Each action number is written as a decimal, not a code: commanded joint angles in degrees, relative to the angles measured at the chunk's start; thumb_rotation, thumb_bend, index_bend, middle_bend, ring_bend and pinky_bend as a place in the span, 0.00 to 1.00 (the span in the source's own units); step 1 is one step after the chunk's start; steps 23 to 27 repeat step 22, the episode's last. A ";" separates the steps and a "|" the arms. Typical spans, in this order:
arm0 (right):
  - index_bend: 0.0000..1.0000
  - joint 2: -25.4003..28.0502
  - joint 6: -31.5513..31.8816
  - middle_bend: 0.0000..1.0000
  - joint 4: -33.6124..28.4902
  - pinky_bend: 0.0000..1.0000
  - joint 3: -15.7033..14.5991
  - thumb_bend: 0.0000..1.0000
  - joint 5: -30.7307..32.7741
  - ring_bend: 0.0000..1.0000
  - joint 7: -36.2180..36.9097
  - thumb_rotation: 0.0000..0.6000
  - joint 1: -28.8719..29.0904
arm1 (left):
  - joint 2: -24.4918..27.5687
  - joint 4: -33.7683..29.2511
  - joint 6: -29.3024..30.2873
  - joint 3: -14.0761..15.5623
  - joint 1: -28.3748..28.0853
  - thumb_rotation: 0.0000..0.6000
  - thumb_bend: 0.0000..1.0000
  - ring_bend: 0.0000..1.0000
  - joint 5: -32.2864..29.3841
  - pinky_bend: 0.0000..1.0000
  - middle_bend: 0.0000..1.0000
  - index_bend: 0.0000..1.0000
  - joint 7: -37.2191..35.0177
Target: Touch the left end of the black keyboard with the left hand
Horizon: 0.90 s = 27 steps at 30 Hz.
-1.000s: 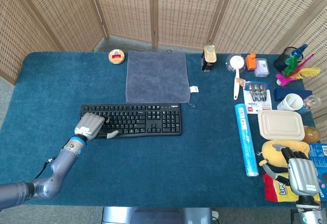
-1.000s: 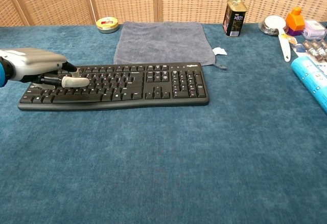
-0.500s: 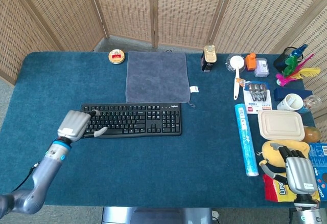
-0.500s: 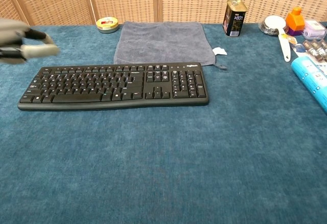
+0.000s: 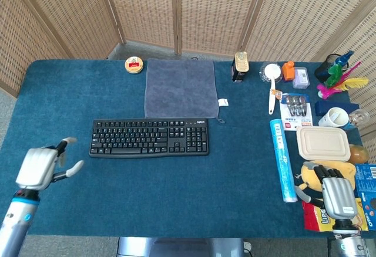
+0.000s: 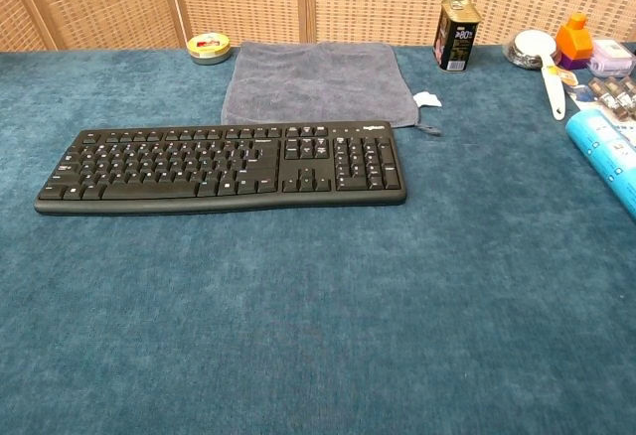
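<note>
Keyboard: the black keyboard (image 5: 150, 138) lies flat near the middle of the blue tabletop (image 5: 176, 192), long side running left to right, nothing touching it; the chest view shows it whole and bare of any hand.
Left hand: the left hand (image 5: 39, 168) hangs over the tabletop's front left corner, well apart from the keyboard's left end, back of the hand up; its fingers (image 5: 66, 142) are spread apart and hold nothing. It shows in the head view only.
Right hand: the right hand (image 5: 332, 195) sits at the front right corner over a yellow item (image 5: 320, 172) and a red snack bag (image 5: 317, 217); fingers point away from the robot, side by side. Whether they rest on anything I cannot tell.
Towel: a grey towel (image 5: 180, 88) lies just behind the keyboard, its front edge close to the keyboard's back edge.
Round tin: a small round tin (image 5: 134, 65) sits by the towel's back left corner.
Tin: a small tin (image 5: 240, 66) stands upright to the right of the towel.
Tube: a long blue tube (image 5: 282, 160) lies right of the keyboard, well apart from it.
Box: a beige lidded box (image 5: 322, 143) lies right of the tube.
</note>
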 commanded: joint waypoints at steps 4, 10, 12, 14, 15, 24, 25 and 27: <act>0.27 -0.67 -0.18 0.37 0.51 0.32 0.08 0.26 -0.17 0.35 -0.07 0.00 0.36 | -1.51 3.09 8.46 3.50 7.67 0.00 0.14 0.63 6.27 0.66 0.68 0.26 -5.60; 0.27 -1.10 -0.61 0.37 0.83 0.32 0.20 0.26 -0.28 0.35 -0.17 0.00 0.89 | -2.50 5.48 11.90 4.53 12.12 0.00 0.14 0.62 7.49 0.66 0.68 0.26 -6.99; 0.27 -1.18 -0.64 0.37 0.88 0.32 0.27 0.26 -0.30 0.35 -0.15 0.00 1.02 | -2.24 5.56 11.93 4.73 12.76 0.00 0.14 0.62 7.81 0.66 0.68 0.26 -7.07; 0.27 -1.27 -0.69 0.37 1.00 0.32 0.30 0.26 -0.28 0.35 -0.11 0.00 1.10 | -2.02 5.49 11.93 4.66 13.16 0.00 0.14 0.62 8.18 0.66 0.68 0.26 -6.87; 0.27 -1.36 -0.76 0.37 1.08 0.32 0.30 0.26 -0.29 0.35 -0.07 0.00 1.17 | -1.99 5.40 11.97 4.52 13.35 0.00 0.14 0.62 8.47 0.66 0.68 0.26 -6.84; 0.27 -1.55 -1.21 0.37 1.23 0.32 0.30 0.26 -0.03 0.35 -0.25 0.00 1.46 | -2.15 4.94 11.31 3.63 14.01 0.00 0.14 0.62 9.54 0.66 0.68 0.26 -6.04; 0.27 -1.55 -1.21 0.37 1.23 0.32 0.30 0.26 -0.03 0.35 -0.25 0.00 1.46 | -2.15 4.94 11.31 3.63 14.01 0.00 0.14 0.62 9.54 0.66 0.68 0.26 -6.04; 0.27 -1.55 -1.21 0.37 1.23 0.32 0.30 0.26 -0.03 0.35 -0.25 0.00 1.46 | -2.15 4.94 11.31 3.63 14.01 0.00 0.14 0.62 9.54 0.66 0.68 0.26 -6.04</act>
